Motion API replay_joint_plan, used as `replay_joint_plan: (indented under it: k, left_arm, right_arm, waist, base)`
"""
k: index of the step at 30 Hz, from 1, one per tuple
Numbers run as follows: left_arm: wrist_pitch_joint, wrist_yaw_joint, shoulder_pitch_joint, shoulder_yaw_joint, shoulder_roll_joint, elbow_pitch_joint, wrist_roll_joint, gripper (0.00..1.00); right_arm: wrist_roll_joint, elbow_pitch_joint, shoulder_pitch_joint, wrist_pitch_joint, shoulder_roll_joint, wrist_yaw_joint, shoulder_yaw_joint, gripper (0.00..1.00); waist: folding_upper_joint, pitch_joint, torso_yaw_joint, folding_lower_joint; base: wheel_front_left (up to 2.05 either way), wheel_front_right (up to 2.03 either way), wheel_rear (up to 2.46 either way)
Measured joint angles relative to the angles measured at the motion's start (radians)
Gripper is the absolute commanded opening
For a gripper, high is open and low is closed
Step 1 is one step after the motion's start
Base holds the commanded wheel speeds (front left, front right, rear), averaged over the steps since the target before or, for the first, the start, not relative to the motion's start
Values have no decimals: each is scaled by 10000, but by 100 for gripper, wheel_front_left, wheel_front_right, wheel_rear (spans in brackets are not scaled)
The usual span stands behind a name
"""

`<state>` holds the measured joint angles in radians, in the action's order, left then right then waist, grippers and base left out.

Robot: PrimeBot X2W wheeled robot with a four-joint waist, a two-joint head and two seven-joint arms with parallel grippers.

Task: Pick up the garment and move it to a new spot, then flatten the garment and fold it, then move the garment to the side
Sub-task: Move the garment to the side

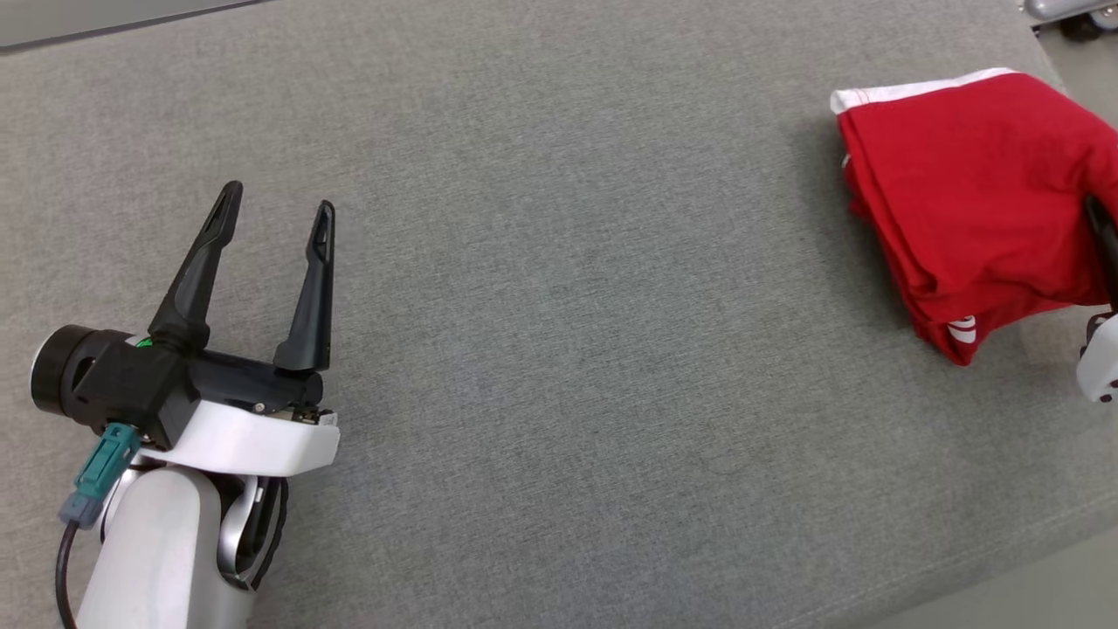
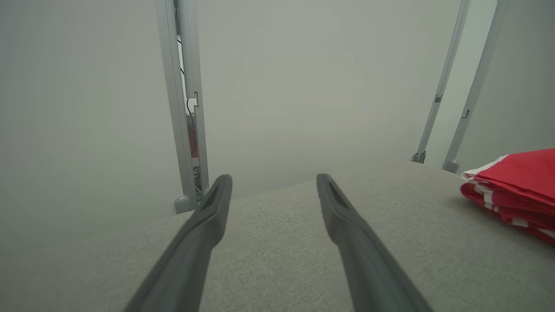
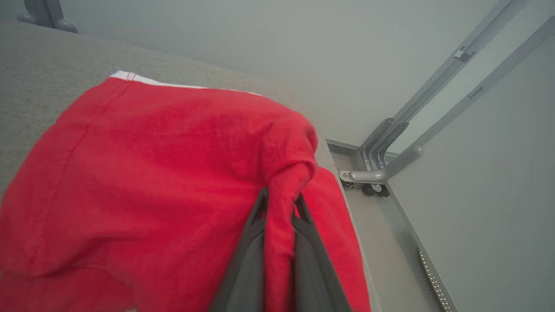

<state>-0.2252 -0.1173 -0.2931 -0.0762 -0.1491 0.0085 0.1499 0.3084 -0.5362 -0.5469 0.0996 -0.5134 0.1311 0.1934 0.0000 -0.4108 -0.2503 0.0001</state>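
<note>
The garment point(image 1: 969, 192) is a red, folded piece with white trim, lying at the far right of the grey table point(image 1: 559, 306). My right gripper point(image 3: 280, 197) is shut on a pinched ridge of the garment point(image 3: 151, 173) near its right edge; in the head view one dark finger point(image 1: 1102, 236) and a bit of the white wrist show at the frame's right edge. My left gripper point(image 1: 278, 199) rests over the table at the lower left, open and empty. The left wrist view shows its fingers point(image 2: 217, 195) spread, with the garment point(image 2: 516, 186) far off to the right.
The table's right edge point(image 1: 1061, 70) runs just behind the garment, with a grey metal frame point(image 3: 390, 164) and floor beyond it. Upright grey frame posts point(image 2: 184, 108) stand past the table's far side. Bare grey cloth lies between the two grippers.
</note>
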Motion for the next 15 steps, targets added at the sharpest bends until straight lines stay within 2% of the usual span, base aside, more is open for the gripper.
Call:
replay_joint_plan:
  k: [1, 2, 3, 4, 5, 11, 15]
  left_arm:
    - [0, 13, 7, 8, -6, 10, 6, 100]
    - [-6, 29, 19, 19, -12, 31, 19, 100]
    - [-12, 38, 28, 27, -21, 36, 27, 100]
    - [-15, 40, 28, 33, -33, 35, 31, 100]
    - [-31, 48, 33, 48, -38, 33, 40, 100]
    - [-54, 132, 73, 102, -81, 61, 117, 100]
    - [-71, 184, 243, 113, -79, 171, 188, 100]
  right_arm:
    - [77, -322, -131, 10, 10, 0, 10, 0]
    - [102, -658, -246, 2, 23, 0, -19, 31]
    - [167, -974, -336, 4, 52, -2, -33, 31]
    - [259, -1300, -430, -63, 117, -2, -67, 76]
    - [253, -1618, -507, -82, 182, -2, -132, 100]
    - [255, -2913, -825, 499, 460, -2, -405, 100]
    - [518, -3319, -813, 1043, 663, -2, -899, 100]
  waist:
    - [0, -18, 37, 0]
    - [0, -32, 66, 0]
    - [0, -41, 89, 0]
    - [0, -49, 108, -1]
    - [0, -54, 119, 0]
    - [0, 81, 99, 0]
    - [0, 350, 32, 0]
  base:
    - [0, 0, 0]
    - [0, 0, 0]
    - [0, 0, 0]
    - [0, 0, 0]
    - [0, 0, 0]
    - [0, 0, 0]
    - [0, 0, 0]
